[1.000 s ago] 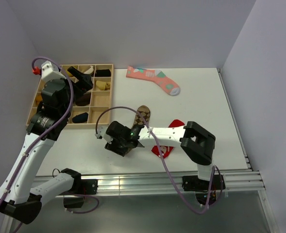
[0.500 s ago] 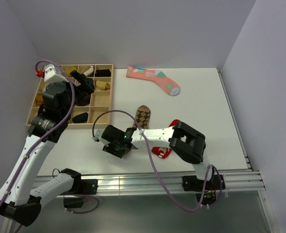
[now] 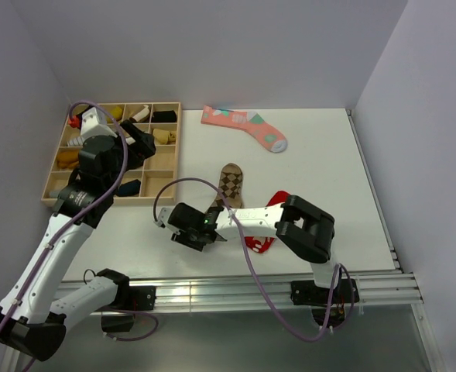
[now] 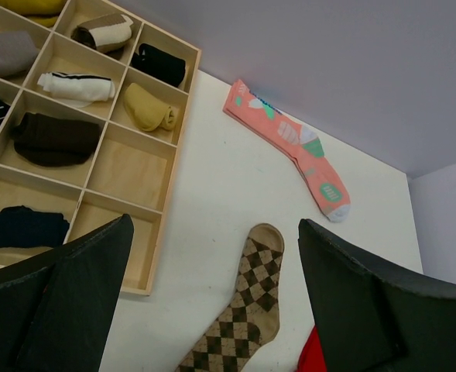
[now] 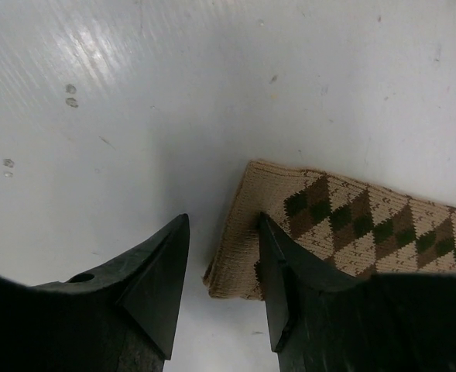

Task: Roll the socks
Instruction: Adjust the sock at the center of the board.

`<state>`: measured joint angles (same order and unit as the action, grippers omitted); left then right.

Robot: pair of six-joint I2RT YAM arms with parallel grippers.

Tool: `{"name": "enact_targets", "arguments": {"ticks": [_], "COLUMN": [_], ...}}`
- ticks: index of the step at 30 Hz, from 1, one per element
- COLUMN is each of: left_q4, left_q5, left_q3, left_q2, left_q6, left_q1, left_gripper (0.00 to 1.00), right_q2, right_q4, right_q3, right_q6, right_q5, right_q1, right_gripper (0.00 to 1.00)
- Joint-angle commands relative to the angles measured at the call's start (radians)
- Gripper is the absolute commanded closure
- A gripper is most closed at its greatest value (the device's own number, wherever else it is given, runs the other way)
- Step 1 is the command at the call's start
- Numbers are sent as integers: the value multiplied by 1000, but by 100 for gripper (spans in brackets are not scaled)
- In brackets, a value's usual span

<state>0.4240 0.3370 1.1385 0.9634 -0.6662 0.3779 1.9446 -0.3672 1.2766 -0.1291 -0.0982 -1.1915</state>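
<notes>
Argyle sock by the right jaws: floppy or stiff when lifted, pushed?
Likely floppy: the brown-and-tan argyle knit sock lies thin and flat, so it should drape. Probably light. Pushed, the soft knit may bunch rather than slide on the glossy white table.

Bright, even, diffuse light from above. Top view sharp, with faint soft shadows on white worktop (image 3: pixel 328 155) beneath arms and a glint along metal rail (image 3: pixel 212 291).

Right wrist view: broad sheen upper left, grey shadow between right pincer (image 5: pixel 224 232) fingers (image 5: pixel 154 287), argyle sock (image 5: pixel 351 225) knit crisp.

Left wrist view: left pincer (image 4: pixel 214 232) fingers (image 4: pixel 65 302) soft-focused, near silhouette.
</notes>
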Motion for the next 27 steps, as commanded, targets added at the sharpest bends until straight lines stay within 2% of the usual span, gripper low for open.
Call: {"name": "enact_targets", "arguments": {"ticks": [1,13,27], "left_q4": [-42,-44,-56], "left_q5": [-15,-18,-29], "left_q3": [-6,-13,-20], "left_q2": [-25,-26,-11], "left_q6": [11,17,19], "left_q1": [-7,-7,-8], "left_gripper": [7,6,6], "right_q2": [-59,-85,-44], "right_q4": [-13,-33,-68], "right_q3": [-7,6,15], "right_q6": [-14,3,13], "right_q5": [-49,-130,-66], "right_q1": [0,0,0], "right_gripper": [51,48,49]}}
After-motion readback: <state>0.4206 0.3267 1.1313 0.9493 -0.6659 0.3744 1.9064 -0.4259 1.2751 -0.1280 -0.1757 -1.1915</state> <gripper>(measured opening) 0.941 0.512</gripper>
